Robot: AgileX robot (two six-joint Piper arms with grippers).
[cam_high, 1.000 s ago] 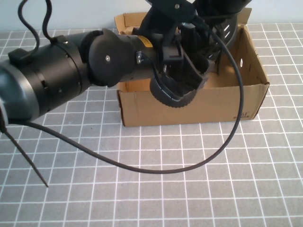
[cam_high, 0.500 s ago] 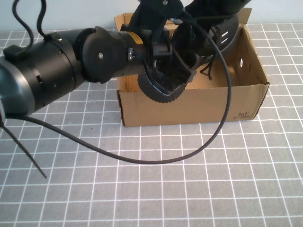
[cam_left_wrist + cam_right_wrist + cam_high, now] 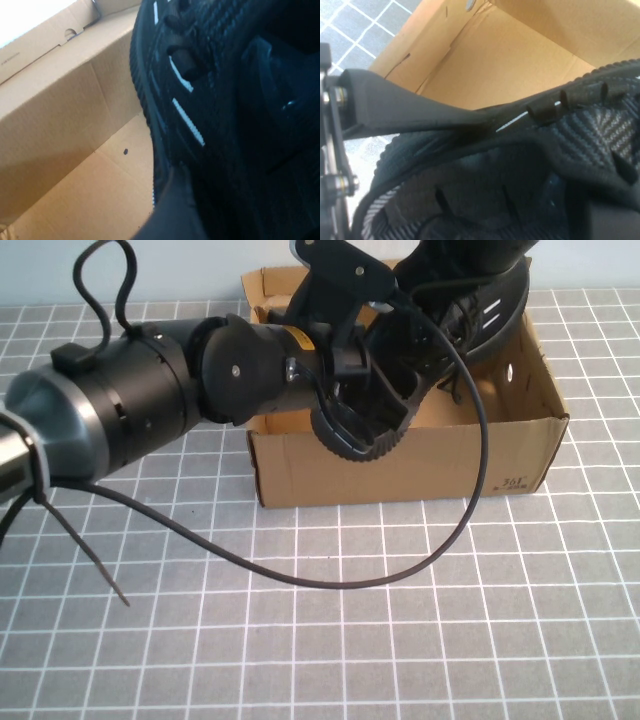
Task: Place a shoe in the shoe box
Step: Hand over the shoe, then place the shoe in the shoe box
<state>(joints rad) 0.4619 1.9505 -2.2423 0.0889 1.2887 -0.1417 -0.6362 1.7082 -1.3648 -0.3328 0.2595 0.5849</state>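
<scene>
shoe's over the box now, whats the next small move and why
Probably lower it a little further before letting go. The shoe hangs tilted above the open shoe box, its sole not yet on the cardboard floor. The left gripper and right gripper are both at the shoe over the box, so releasing now would likely drop it crooked.

The left gripper (image 3: pixel 380 365) reaches forward from the left, jaws wide open; the right gripper (image 3: pixel 470 127) hangs tilted, pinching.

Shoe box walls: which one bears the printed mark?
The front wall, marked near its right corner; others show none. Left gripper and right gripper are at the shoe above.
</scene>
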